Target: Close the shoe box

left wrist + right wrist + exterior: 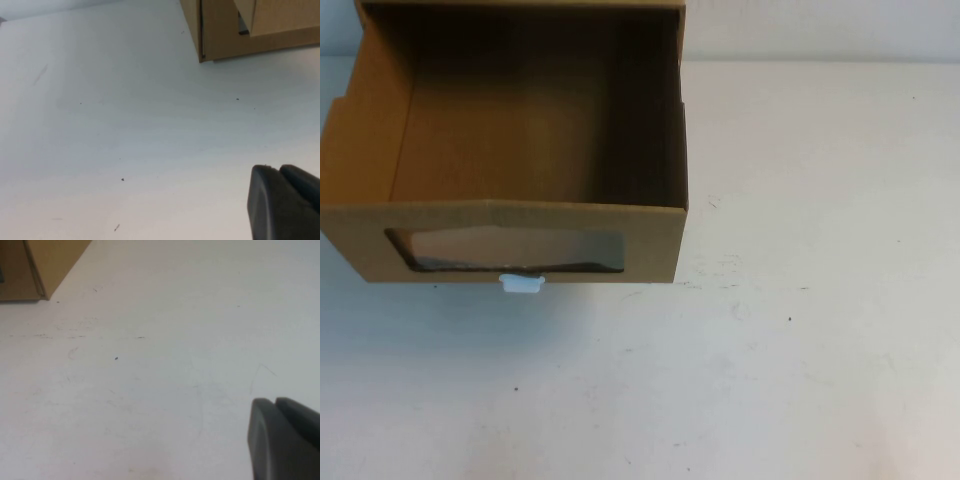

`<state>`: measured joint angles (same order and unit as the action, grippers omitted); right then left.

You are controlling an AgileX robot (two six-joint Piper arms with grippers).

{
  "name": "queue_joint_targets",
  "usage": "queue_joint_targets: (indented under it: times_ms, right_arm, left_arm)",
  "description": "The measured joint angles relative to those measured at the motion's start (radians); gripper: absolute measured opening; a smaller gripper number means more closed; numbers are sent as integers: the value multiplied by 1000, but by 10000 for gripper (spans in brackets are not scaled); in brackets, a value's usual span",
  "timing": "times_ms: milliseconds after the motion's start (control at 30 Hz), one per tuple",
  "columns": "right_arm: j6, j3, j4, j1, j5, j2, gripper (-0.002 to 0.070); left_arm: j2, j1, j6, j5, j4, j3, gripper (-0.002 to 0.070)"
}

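Shoe box [510, 215] at the far left of the white tabletop [800, 350] in the high view, cut off by the picture's top and left edges. Brown cardboard, drawer type, with the drawer drawn out toward the robot and open on top, showing bare brown inner walls and floor. Front panel facing the robot, with 1 wide clear window [505, 250] set in it. Just below the window, 1 small white pull tab [520, 284], jutting out over the tabletop at the panel's bottom edge. Resting flat on the tabletop, upright, not tilted.

Tabletop marked with a few small dark specks and faint scuffs to the right of the box.

Left gripper [285, 205] visible only in the left wrist view, as a dark rounded part at the picture's corner, above bare tabletop and well apart from the shoe box [235, 30], touching nothing. Released or clenched: cannot tell.

Right gripper [285, 440] visible only in the right wrist view, likewise a dark rounded part at the corner, above scuffed tabletop, well apart from the corner of the shoe box [50, 260], touching nothing. Released or clenched: cannot tell here either.
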<state>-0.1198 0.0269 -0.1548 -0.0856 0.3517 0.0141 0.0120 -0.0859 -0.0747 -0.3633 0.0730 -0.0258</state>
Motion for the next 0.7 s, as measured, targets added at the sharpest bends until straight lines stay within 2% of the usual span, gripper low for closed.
queue_joint_targets:
  times_ms: [333, 433, 567, 700]
  right_arm:
    - [0, 0, 0, 0, 0, 0, -11]
    - [0, 0, 0, 0, 0, 0, -11]
    - [0, 0, 0, 0, 0, 0, -11]
    - [0, 0, 0, 0, 0, 0, -11]
  left_arm:
    - [0, 0, 5, 21, -57, 0, -5]
    - [0, 0, 28, 84, -159, 0, -5]
    - [0, 0, 108, 196, -362, 0, -5]
    - [0, 0, 138, 281, -474, 0, -5]
